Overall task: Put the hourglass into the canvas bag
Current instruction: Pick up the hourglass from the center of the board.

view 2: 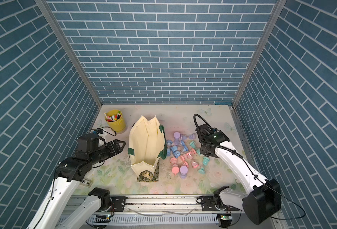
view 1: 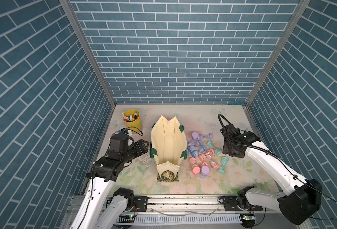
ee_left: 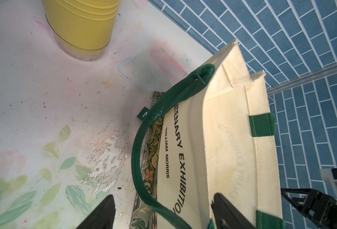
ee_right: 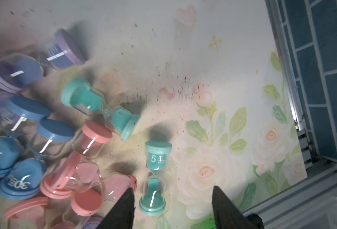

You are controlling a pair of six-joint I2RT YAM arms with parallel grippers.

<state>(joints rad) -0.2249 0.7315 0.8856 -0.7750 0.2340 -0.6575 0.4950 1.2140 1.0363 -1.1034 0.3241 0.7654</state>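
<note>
My right gripper (ee_right: 173,188) hung with its jaws parted and nothing clamped. It was over the teal hourglass (ee_right: 155,174) marked 5, which lay on the table (ee_right: 213,59) between the fingers, its near cap just beside one finger and apart from the other. Away from the pile, the floral surface ran bare to the metal edge rail (ee_right: 287,79). My left gripper (ee_left: 163,196) was also spread and held nothing. The canvas bag (ee_left: 233,138) stood mouth up mid-table, and its left wall and green strap (ee_left: 137,150) showed between the fingers, though I could not tell whether they touched. I counted one bag, one yellow cup (view 1: 132,121) near the back left corner, and two teal hourglasses in a top view. The pink, blue and purple ones in the pile (view 1: 201,152), between the bag and the right gripper, overlapped too much to count.
</note>
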